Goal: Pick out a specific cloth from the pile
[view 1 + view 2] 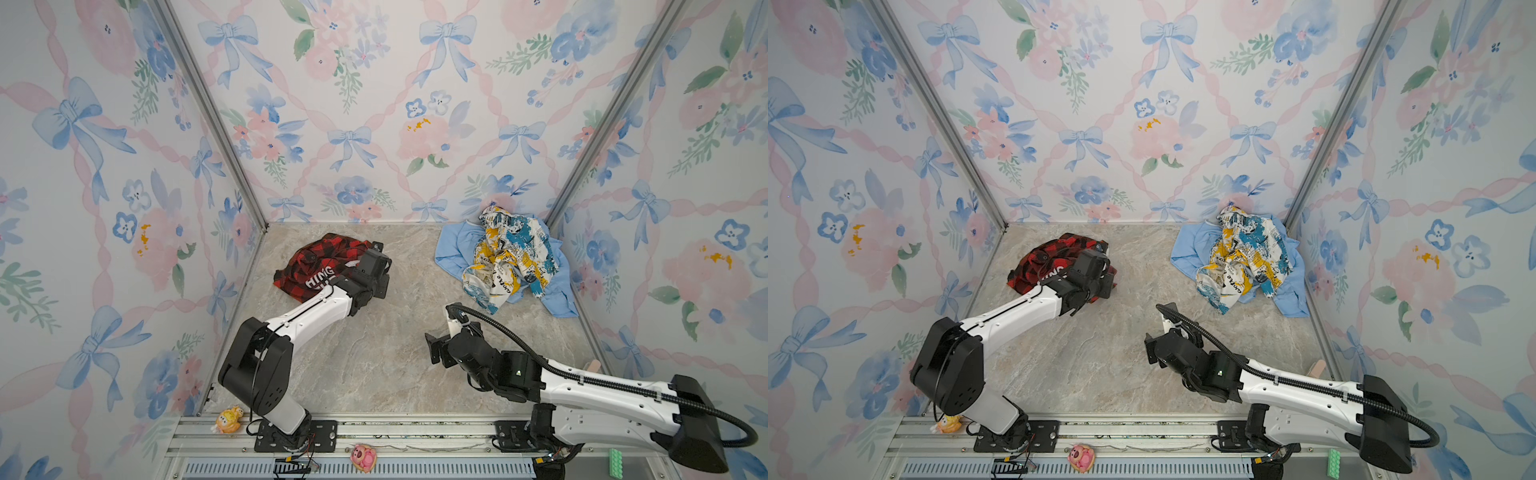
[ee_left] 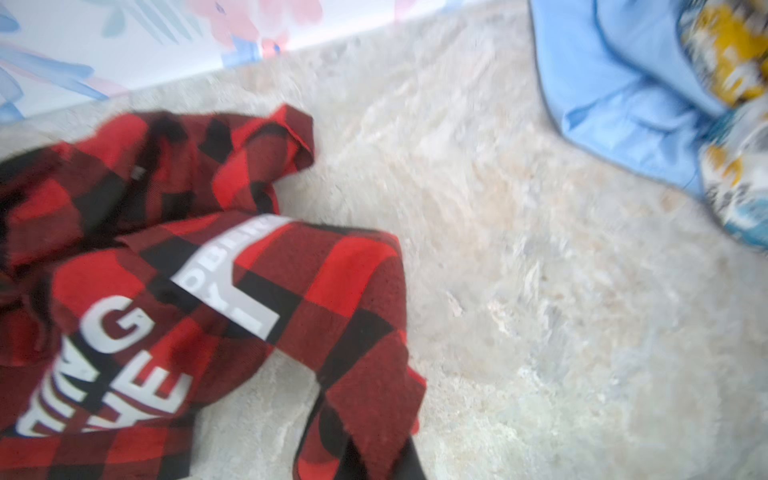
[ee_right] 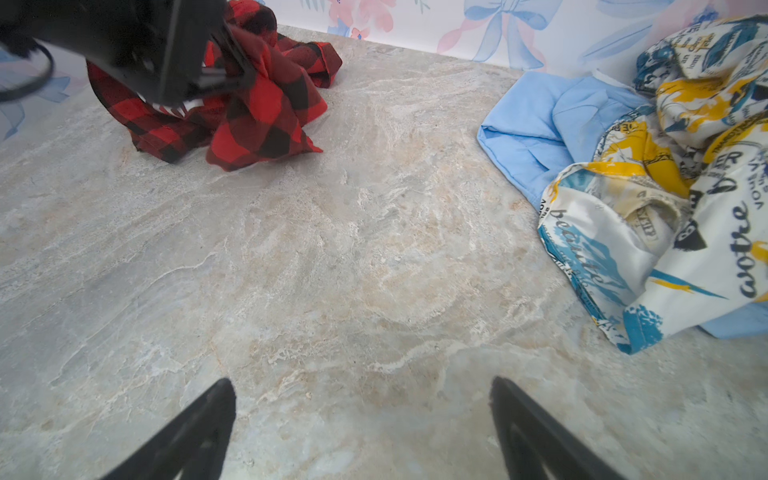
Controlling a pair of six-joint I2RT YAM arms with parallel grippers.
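Observation:
The cloth, a red-and-black checked shirt with white block letters, lies crumpled at the back left of the marble table, apart from the pile. My left gripper sits at its right edge, shut on a fold of the cloth, which rises to the jaws in the blurred left wrist view. The right wrist view shows that fold pulled up to the left gripper. My right gripper hovers open over bare table, holding nothing.
The pile at the back right holds a white cloth with yellow and teal print on a light blue shirt. Small toys and a green brick sit on the front rail. Floral walls close three sides.

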